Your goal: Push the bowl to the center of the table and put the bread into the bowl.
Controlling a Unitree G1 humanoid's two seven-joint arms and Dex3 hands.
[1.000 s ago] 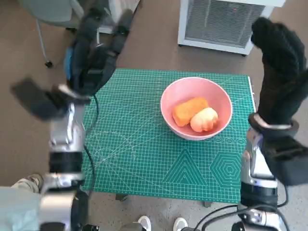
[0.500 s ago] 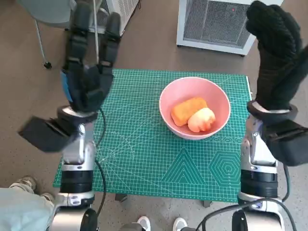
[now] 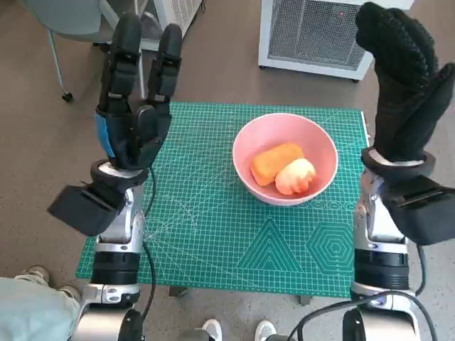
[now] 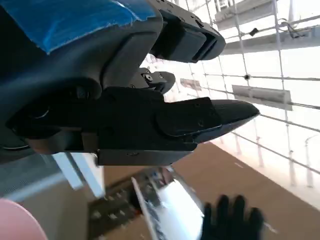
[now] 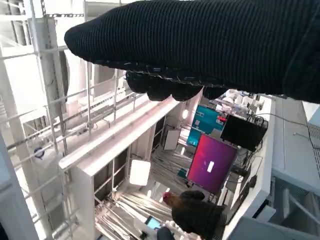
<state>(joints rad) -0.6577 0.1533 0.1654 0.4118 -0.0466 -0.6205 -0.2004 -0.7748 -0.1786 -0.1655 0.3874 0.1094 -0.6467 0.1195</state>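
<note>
A pink bowl (image 3: 250, 135) stands on the green cutting mat (image 3: 206, 220), right of the mat's middle. In it lie an orange piece of bread (image 3: 271, 162) and a paler round piece (image 3: 296, 176) beside it. My left hand (image 3: 134, 106) is raised above the mat's left edge, fingers straight and apart, holding nothing. My right hand (image 3: 405, 85) is raised beyond the mat's right edge, fingers up, empty. The left wrist view shows my left hand's fingers (image 4: 200, 115), the right hand's glove (image 4: 232, 220) far off and a sliver of the pink bowl (image 4: 15, 222).
A white grilled appliance (image 3: 313, 32) stands on the floor behind the table. A chair base (image 3: 67, 42) sits at the far left. A person's shoes (image 3: 213, 330) show at the table's near edge. In the right wrist view a person (image 5: 195, 212) sits by screens.
My left hand has turned from a tilted pose to upright over the mat's left edge. The right hand rose slightly. Bowl and bread have stayed put.
</note>
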